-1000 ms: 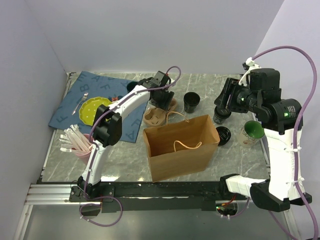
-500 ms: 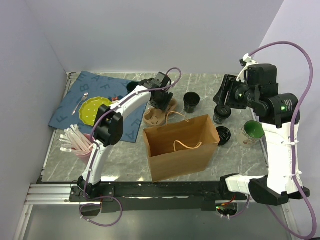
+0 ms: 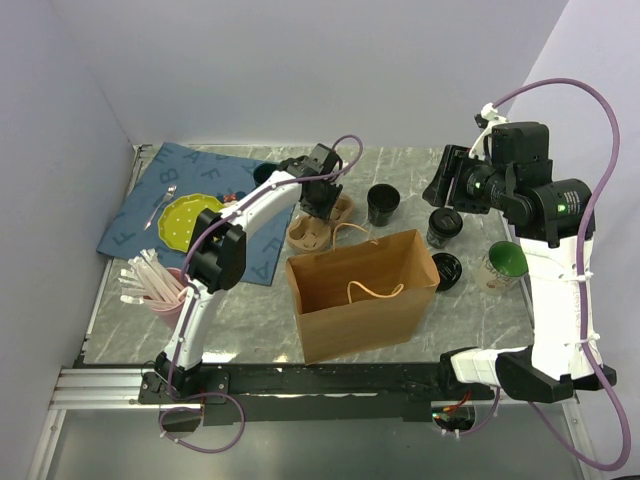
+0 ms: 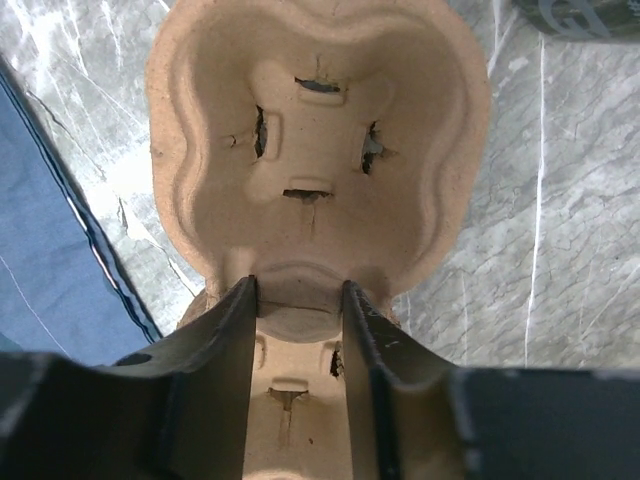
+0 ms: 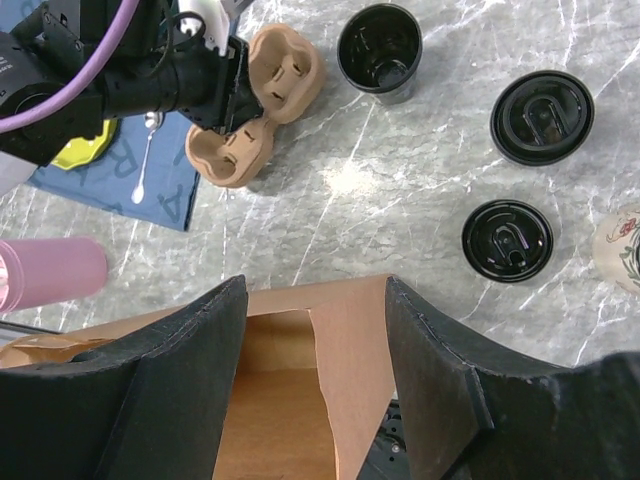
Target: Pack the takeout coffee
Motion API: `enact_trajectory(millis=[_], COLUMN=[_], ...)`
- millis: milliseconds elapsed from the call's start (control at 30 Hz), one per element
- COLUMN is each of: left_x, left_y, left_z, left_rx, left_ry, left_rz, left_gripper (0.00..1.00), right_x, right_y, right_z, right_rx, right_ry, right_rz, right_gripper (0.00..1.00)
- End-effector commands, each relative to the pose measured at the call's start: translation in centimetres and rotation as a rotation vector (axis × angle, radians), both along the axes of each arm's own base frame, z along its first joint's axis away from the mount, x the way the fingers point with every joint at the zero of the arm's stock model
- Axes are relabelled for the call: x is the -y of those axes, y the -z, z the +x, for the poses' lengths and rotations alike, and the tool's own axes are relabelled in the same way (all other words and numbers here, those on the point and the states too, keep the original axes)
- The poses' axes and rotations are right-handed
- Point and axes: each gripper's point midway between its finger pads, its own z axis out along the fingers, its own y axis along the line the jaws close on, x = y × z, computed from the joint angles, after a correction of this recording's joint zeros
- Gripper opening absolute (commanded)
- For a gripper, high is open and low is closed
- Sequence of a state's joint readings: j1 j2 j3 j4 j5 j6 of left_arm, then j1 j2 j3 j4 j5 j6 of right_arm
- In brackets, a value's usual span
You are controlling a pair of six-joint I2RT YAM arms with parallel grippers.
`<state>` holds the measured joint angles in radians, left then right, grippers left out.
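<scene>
The takeout coffee (image 3: 443, 224) is standing upright with its lid on, on the counter (image 3: 250, 325), just beside the far right corner of the open paper bag (image 3: 365, 300), with nothing touching it. The right gripper (image 5: 315, 290) is hovering raised over the counter, its jaws wide apart and empty. The left gripper (image 4: 298, 290) is straddling the middle bridge of the pulp cup carrier (image 4: 320, 150). Its jaws are clamping the bridge.

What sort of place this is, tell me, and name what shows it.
Probably a robot test bench staged as a café takeout counter: a pulp cup carrier, a brown paper bag and a lidded black coffee cup on a marble-look table inside plain walls.
</scene>
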<state>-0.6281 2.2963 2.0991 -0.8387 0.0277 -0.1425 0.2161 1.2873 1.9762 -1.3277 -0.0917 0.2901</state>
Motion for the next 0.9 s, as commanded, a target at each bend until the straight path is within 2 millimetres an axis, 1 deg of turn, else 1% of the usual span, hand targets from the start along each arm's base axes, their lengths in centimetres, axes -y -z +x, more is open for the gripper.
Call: enact_trajectory(millis=[0,67,167,233,333,433,500,600,633,667,700,733,767,800,833,867], left_x=[0.9,1.2,1.2,0.9,0.4,-0.4,-0.6,-0.5,-0.5,-0.2,-0.2,0.2,0.3,0.2,0.2,0.2], left_y=[-2.4,-3.2,-4.2,-4.8,-5.6,-6.3,-6.1,-7.4,-7.6,-8.5,-8.2,-7.8,-6.2,-5.4,-5.3,-4.4], left_z=[0.3,0.3,0.2,0.3,0.6,1.8,2.1,2.2,2.1,2.4,2.3,2.0,1.9,1.4,1.5,1.4], left_rx=[0.017,0.019,0.029,0.039,0.073,0.133,0.143,0.158,0.164,0.192,0.187,0.166,0.131,0.093,0.082,0.066], left_ry=[0.007,0.008,0.003,-0.007,-0.025,-0.055,-0.061,-0.073,-0.081,-0.083,-0.086,-0.075,-0.069,-0.066,-0.069,-0.068], left_rz=[-0.059,-0.08,-0.091,-0.085,-0.069,-0.029,-0.015,-0.032,-0.037,-0.063,-0.066,-0.078,-0.061,-0.043,-0.042,-0.028], left_gripper=[0.3,0.22,0.2,0.2,0.2,0.21,0.25,0.27,0.28,0.29,0.31,0.34,0.36,0.36,0.38,0.39], right_x=[-0.2,-0.2,-0.1,-0.1,-0.1,0.0,-0.2,-0.2,-0.2,-0.1,-0.1,-0.1,-0.1,-0.1,-0.2,-0.2], right_y=[-1.2,-1.2,-1.1,-0.9,-0.7,-0.5,-0.4,-0.2,-0.2,-0.1,-0.1,0.0,0.0,0.1,0.2,0.3], right_z=[0.3,0.1,-0.1,-0.3,-0.6,-0.9,-1.0,-1.2,-1.2,-1.2,-1.2,-1.3,-1.3,-1.3,-1.3,-1.3], right_rx=[0.049,0.05,0.053,0.048,0.048,0.05,0.048,0.039,0.038,0.035,0.04,0.035,0.036,0.035,0.034,0.031], right_ry=[-0.014,-0.014,-0.005,-0.008,-0.005,0.0,0.0,-0.001,0.001,0.001,0.001,0.001,0.004,0.004,0.004,0.005], right_rz=[0.004,0.007,0.011,0.012,0.014,0.021,0.033,0.038,0.035,0.035,0.036,0.035,0.036,0.036,0.039,0.039], right_gripper=[0.65,0.65,0.65,0.65,0.65,0.65,0.65,0.65,0.65,0.65,0.65,0.65,0.65,0.65,0.65,0.65])
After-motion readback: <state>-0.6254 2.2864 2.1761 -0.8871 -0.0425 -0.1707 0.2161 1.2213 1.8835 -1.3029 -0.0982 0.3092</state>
